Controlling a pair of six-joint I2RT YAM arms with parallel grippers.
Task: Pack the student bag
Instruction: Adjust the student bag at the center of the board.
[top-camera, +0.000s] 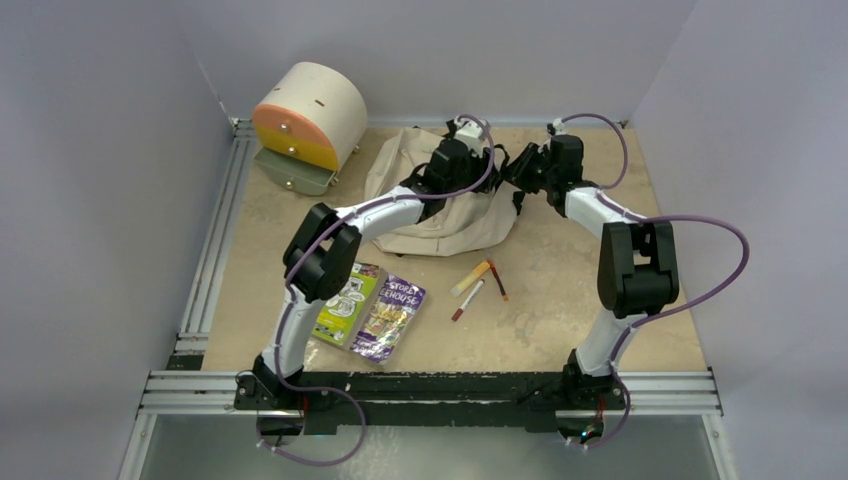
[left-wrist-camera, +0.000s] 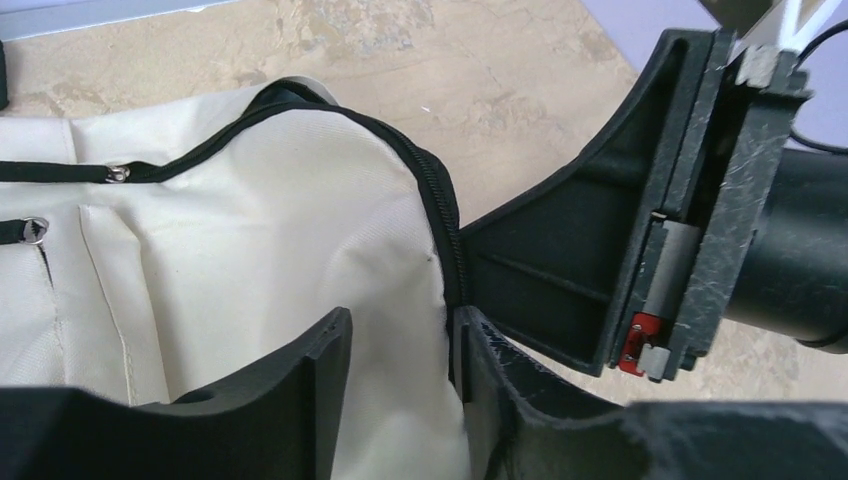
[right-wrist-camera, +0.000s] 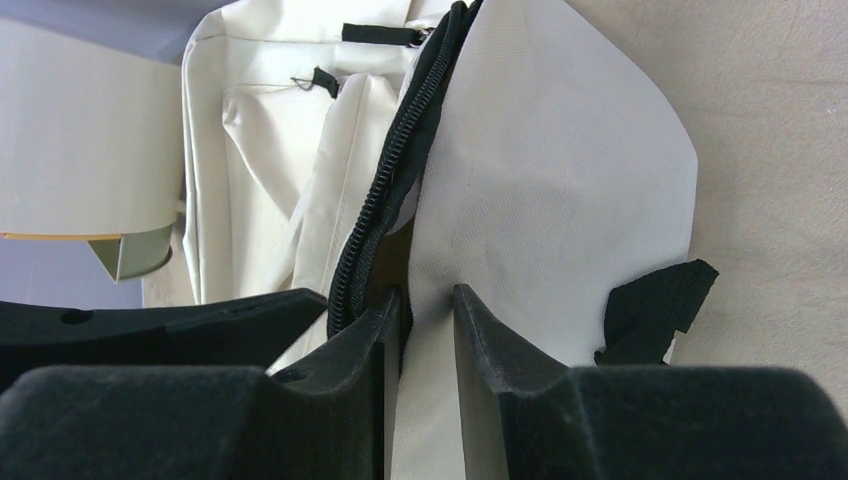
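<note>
The student bag (top-camera: 440, 222), beige fabric with black zippers, lies at the back middle of the table. My left gripper (top-camera: 462, 150) reaches over it from the left. In the left wrist view the left gripper (left-wrist-camera: 400, 350) has cream bag fabric (left-wrist-camera: 250, 230) filling the gap between its jaws, with the black zipper edge (left-wrist-camera: 440, 210) against the right finger. My right gripper (top-camera: 520, 172) meets the bag's right side. In the right wrist view the right gripper (right-wrist-camera: 428, 310) is shut narrowly on a fold of the bag (right-wrist-camera: 540, 170) beside the zipper (right-wrist-camera: 390, 170).
A cream-and-orange cylindrical drawer unit (top-camera: 310, 118) stands at the back left. A green booklet (top-camera: 350, 302) and a purple book (top-camera: 390, 318) lie in front of the bag. Pens (top-camera: 472, 277) lie to their right. An aluminium rail (top-camera: 215, 240) runs along the left edge.
</note>
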